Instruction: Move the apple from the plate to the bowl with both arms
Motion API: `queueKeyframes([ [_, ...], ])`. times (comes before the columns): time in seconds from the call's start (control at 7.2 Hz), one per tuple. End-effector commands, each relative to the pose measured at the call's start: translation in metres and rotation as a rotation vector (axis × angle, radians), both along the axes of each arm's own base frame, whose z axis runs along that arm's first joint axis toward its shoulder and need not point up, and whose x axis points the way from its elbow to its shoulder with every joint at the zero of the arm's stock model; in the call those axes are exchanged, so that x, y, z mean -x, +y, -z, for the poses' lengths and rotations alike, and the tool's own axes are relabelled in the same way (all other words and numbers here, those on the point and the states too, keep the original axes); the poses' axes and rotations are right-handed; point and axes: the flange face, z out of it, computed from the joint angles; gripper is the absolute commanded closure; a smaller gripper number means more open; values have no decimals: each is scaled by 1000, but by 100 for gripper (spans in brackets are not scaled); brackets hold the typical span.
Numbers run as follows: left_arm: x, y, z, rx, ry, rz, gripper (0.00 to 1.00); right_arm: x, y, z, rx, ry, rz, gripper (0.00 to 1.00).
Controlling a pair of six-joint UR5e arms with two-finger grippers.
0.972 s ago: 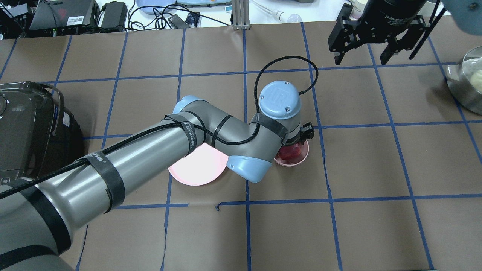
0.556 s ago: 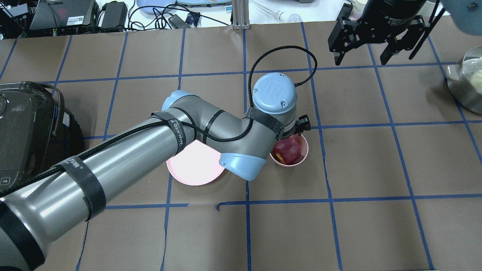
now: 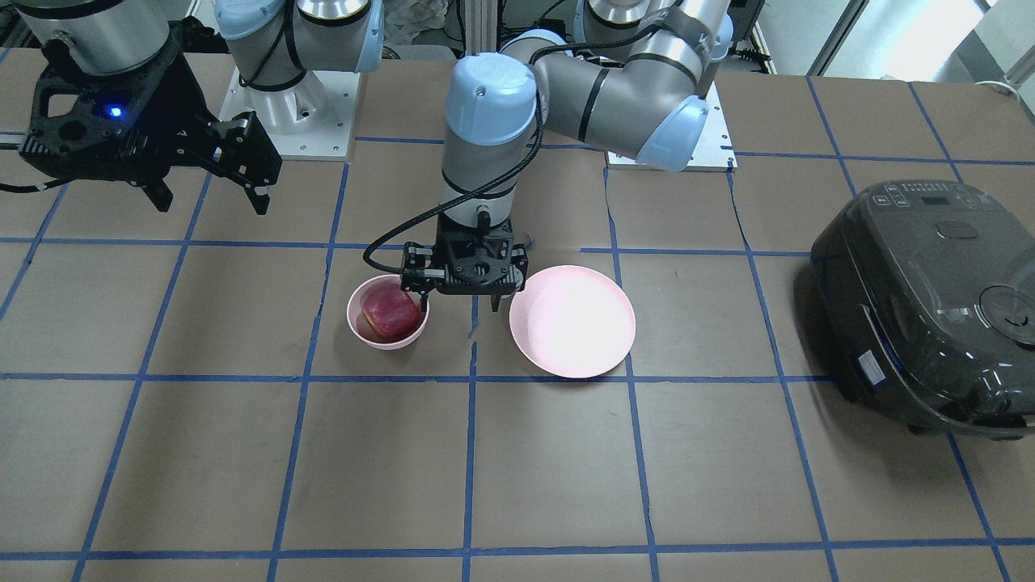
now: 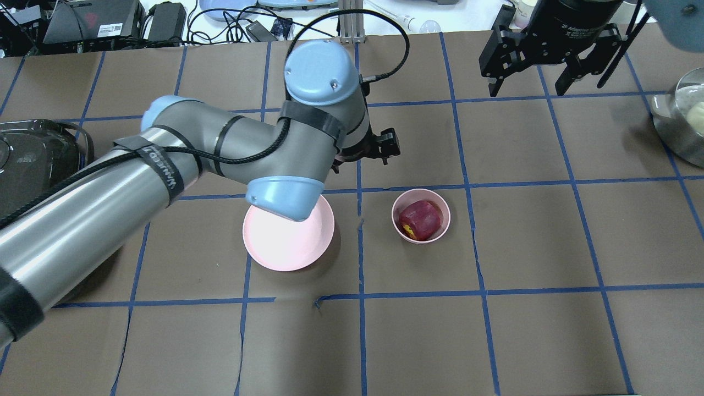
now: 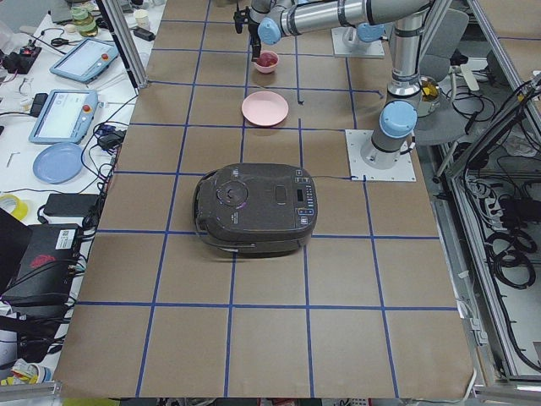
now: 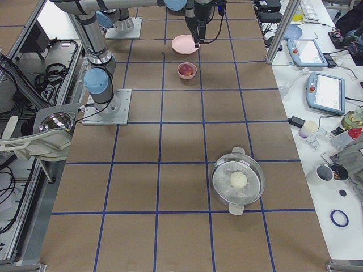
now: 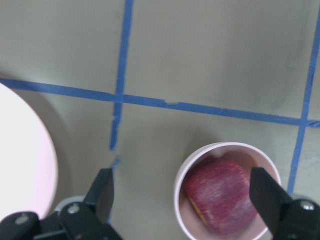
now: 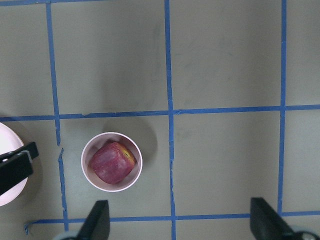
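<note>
The dark red apple [image 4: 421, 220] lies in the small pink bowl [image 4: 446, 218], right of the wide, bare pink plate [image 4: 286, 245]. My left gripper [image 3: 459, 307] is open and empty. It hangs above the table between bowl [image 3: 388, 344] and plate [image 3: 572, 323], clear of the apple [image 3: 390, 313]. The left wrist view shows its gripper [image 7: 181, 175] open over the bowl's [image 7: 220, 146] edge, the apple [image 7: 220, 195] inside, the plate [image 7: 25, 165] at left. My right gripper [image 4: 527, 85] is open and empty, high at the far right. Its wrist view shows the apple [image 8: 112, 162].
A black rice cooker [image 3: 930, 307] stands at the table's left end, also in the overhead view [image 4: 33, 165]. A steel pot [image 4: 682, 121] with a pale round item sits at the far right edge. Blue tape lines grid the brown table cover.
My left gripper has let go of the apple in the bowl, lifted off and drawn back toward the plate side. The right arm has not moved.
</note>
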Motion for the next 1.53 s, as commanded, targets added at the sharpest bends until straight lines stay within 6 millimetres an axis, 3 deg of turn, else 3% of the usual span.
queueKeyframes([
  [0.0,-69,-6,-54,1,-47,103,4,-1,0,0,1,-2,-1,0],
  [0.28,-119,-11,-95,-39,-63,70,4,-2,0,-1,5,-2,-3,0],
  [0.83,-163,-23,-170,-6,-125,-7,0,-1,1,-1,-4,-1,-1,0],
  [0.97,-175,-17,-180,-39,-128,-27,0,-1,1,0,-5,-1,-1,0],
  [1.39,-182,-14,-183,-33,-151,45,0,-1,2,-1,-5,1,-3,0],
])
